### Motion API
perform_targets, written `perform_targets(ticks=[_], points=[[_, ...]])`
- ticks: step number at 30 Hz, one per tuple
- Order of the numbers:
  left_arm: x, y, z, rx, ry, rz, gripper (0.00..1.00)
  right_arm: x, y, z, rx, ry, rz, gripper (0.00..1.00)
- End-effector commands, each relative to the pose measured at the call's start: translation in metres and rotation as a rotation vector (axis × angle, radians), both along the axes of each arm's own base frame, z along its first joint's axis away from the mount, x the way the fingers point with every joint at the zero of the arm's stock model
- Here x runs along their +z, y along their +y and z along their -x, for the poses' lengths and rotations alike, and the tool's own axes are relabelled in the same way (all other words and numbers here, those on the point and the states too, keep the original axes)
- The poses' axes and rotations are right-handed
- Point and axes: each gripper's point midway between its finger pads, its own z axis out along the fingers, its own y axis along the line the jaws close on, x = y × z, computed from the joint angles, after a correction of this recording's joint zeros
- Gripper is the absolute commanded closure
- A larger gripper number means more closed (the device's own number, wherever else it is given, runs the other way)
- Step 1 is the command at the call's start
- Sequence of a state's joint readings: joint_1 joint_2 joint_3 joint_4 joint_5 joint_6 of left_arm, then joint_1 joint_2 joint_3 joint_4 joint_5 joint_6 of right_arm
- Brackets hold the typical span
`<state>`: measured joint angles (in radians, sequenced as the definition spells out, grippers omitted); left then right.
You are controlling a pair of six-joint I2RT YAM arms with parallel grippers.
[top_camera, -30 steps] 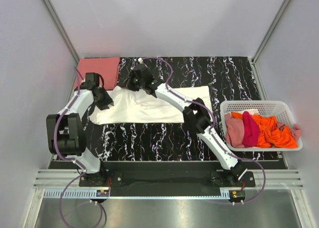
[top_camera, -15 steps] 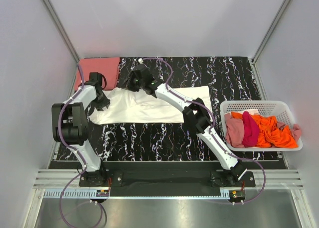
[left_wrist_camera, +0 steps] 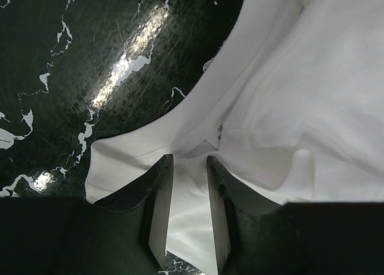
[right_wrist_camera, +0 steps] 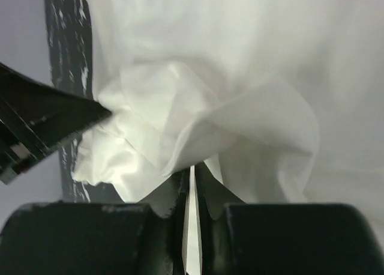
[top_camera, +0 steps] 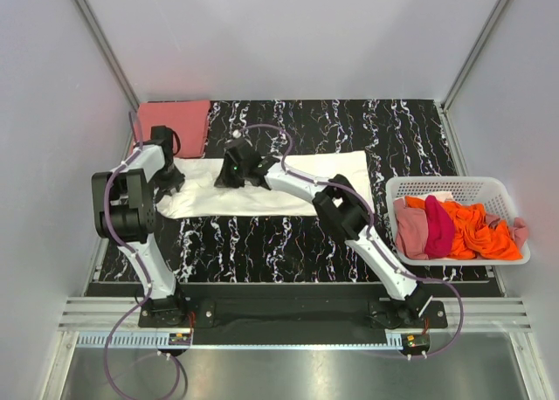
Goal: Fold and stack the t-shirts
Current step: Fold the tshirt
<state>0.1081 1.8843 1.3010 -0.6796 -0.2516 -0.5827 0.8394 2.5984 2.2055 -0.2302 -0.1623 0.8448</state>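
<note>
A cream-white t-shirt [top_camera: 262,195] lies spread across the black marbled table [top_camera: 262,243]. My left gripper [top_camera: 166,180] sits on the shirt's left end. In the left wrist view its jaws [left_wrist_camera: 187,161] stand a little apart, with flat white cloth [left_wrist_camera: 288,77] lying between them. My right gripper [top_camera: 229,175] is over the shirt's left half, shut on a raised, bunched fold of the cream-white cloth [right_wrist_camera: 198,107], with its fingertips [right_wrist_camera: 192,170] pinched together. A folded salmon-pink t-shirt [top_camera: 175,120] lies at the back left corner.
A white slatted basket [top_camera: 454,189] stands at the right edge. It holds dusty pink [top_camera: 410,230], magenta [top_camera: 439,225] and orange [top_camera: 476,230] shirts. Grey walls close in the table on three sides.
My right gripper has moved from the shirt's far edge toward the near side, pulling a fold of cloth with it. My left gripper has shifted a little left to the shirt's end.
</note>
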Motion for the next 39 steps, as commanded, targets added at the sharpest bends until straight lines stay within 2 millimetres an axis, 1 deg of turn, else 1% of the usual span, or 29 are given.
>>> perform_targets(ticks=[1,3,5,6,8,9,10,11,12,13,14,15,16,17,18,19,20,22,23,24,25,26,27,28,30,32,34,35,39], points=[[0.012,0.007,-0.013,0.005,-0.033,-0.022,0.66,0.063,0.015,0.019,0.038,-0.133,-0.042,0.87],[0.024,0.006,-0.018,-0.033,-0.058,-0.026,0.65,0.064,0.014,0.023,0.041,-0.141,-0.037,0.81],[0.04,0.009,-0.022,-0.048,-0.093,-0.045,0.64,0.072,0.014,0.024,0.042,-0.165,-0.038,0.79],[0.057,0.01,-0.023,-0.067,-0.131,-0.057,0.62,0.084,0.013,0.023,0.041,-0.188,-0.046,0.77],[0.074,0.006,-0.023,-0.096,-0.173,-0.051,0.61,0.096,0.01,0.022,0.057,-0.233,-0.041,0.75],[0.091,0.004,-0.023,-0.125,-0.218,-0.057,0.61,0.11,0.006,0.021,0.049,-0.258,-0.042,0.75],[0.099,-0.001,-0.023,-0.156,-0.246,-0.043,0.61,0.117,0.002,0.021,0.044,-0.275,-0.036,0.73],[0.096,-0.017,-0.018,-0.216,-0.262,0.03,0.6,0.132,-0.005,0.017,0.025,-0.31,-0.031,0.72],[0.111,-0.025,-0.02,-0.269,-0.332,0.05,0.6,0.128,-0.011,0.017,0.019,-0.305,-0.017,0.71],[0.111,-0.033,-0.016,-0.289,-0.345,0.086,0.59,0.131,-0.017,0.014,0.013,-0.308,-0.015,0.71],[0.104,-0.05,-0.01,-0.323,-0.349,0.17,0.58,0.131,-0.025,0.007,-0.006,-0.299,-0.014,0.68],[0.107,-0.059,-0.009,-0.336,-0.374,0.213,0.57,0.129,-0.032,0.004,-0.015,-0.288,-0.012,0.68],[0.098,-0.068,-0.003,-0.344,-0.364,0.264,0.55,0.128,-0.037,0.0,-0.025,-0.281,-0.01,0.65],[0.096,-0.083,-0.001,-0.368,-0.375,0.345,0.51,0.127,-0.039,-0.003,-0.031,-0.272,-0.015,0.64],[0.096,-0.089,-0.003,-0.355,-0.396,0.381,0.51,0.126,-0.047,-0.014,-0.051,-0.265,-0.013,0.62],[0.093,-0.094,-0.003,-0.351,-0.403,0.407,0.51,0.125,-0.049,-0.018,-0.056,-0.261,-0.015,0.61],[0.086,-0.103,-0.001,-0.333,-0.416,0.465,0.5,0.125,-0.05,-0.025,-0.068,-0.252,-0.024,0.59],[0.075,-0.11,0.003,-0.316,-0.41,0.515,0.49,0.12,-0.055,-0.035,-0.083,-0.233,-0.007,0.58],[0.073,-0.112,0.002,-0.313,-0.409,0.519,0.49,0.104,-0.054,-0.038,-0.081,-0.214,0.016,0.57],[0.067,-0.112,0.001,-0.301,-0.398,0.516,0.48,0.115,-0.05,-0.044,-0.081,-0.233,0.001,0.57],[0.065,-0.112,0.0,-0.299,-0.393,0.511,0.48,0.108,-0.05,-0.045,-0.076,-0.223,0.017,0.57],[0.06,-0.111,-0.001,-0.291,-0.384,0.51,0.47,0.093,-0.046,-0.046,-0.057,-0.217,0.038,0.57],[0.054,-0.112,-0.002,-0.279,-0.37,0.519,0.47,0.098,-0.044,-0.051,-0.049,-0.236,0.031,0.57],[0.051,-0.112,-0.004,-0.276,-0.365,0.523,0.46,0.093,-0.044,-0.054,-0.041,-0.243,0.037,0.57],[0.043,-0.112,-0.007,-0.258,-0.348,0.525,0.46,0.08,-0.038,-0.056,0.016,-0.264,0.051,0.58],[0.041,-0.112,-0.012,-0.255,-0.348,0.526,0.46,0.063,-0.041,-0.061,0.056,-0.263,0.065,0.59],[0.037,-0.109,-0.017,-0.24,-0.343,0.518,0.45,0.06,-0.046,-0.069,0.064,-0.265,0.058,0.6],[0.036,-0.108,-0.018,-0.236,-0.344,0.512,0.45,0.055,-0.047,-0.069,0.076,-0.258,0.059,0.6],[0.036,-0.104,-0.026,-0.221,-0.357,0.496,0.45,0.053,-0.047,-0.072,0.135,-0.302,0.058,0.59]])
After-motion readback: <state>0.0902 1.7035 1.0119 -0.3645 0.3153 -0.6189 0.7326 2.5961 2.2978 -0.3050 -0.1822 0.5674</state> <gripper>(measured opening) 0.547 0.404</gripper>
